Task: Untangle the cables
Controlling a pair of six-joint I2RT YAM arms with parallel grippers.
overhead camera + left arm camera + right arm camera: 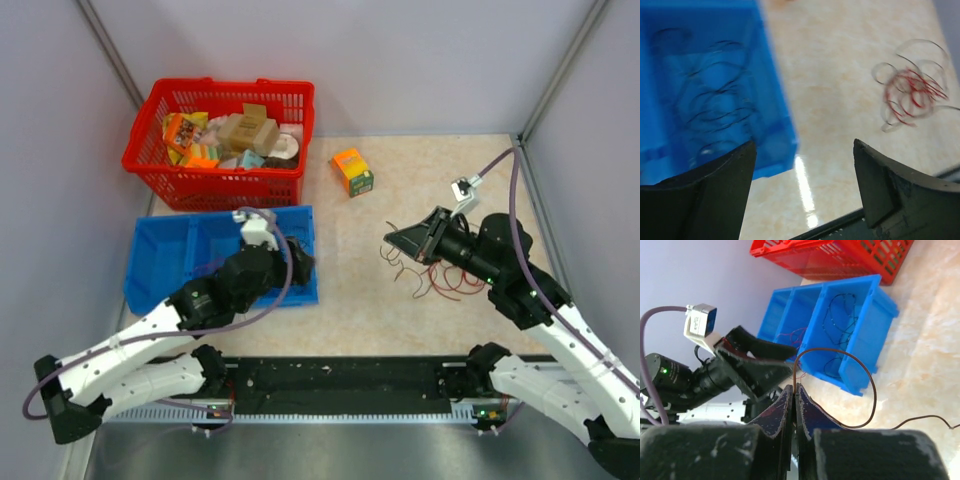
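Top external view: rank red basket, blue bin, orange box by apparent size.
1-2. Red basket and blue bin: similar footprint, and the left arm covers part of the bin, so no ranking between them.
3. Orange box: clearly smallest.

Left gripper (802,185) hung with jaws spread wide; right gripper (795,407) was pinched tight, arm stretched inward.

A robot test cell in a lab: plain grey partition walls (420,60) box in a beige marbled table (350,290), with a red basket (225,140) of assorted packages at its back and a blue sorting bin (215,260) just before it.
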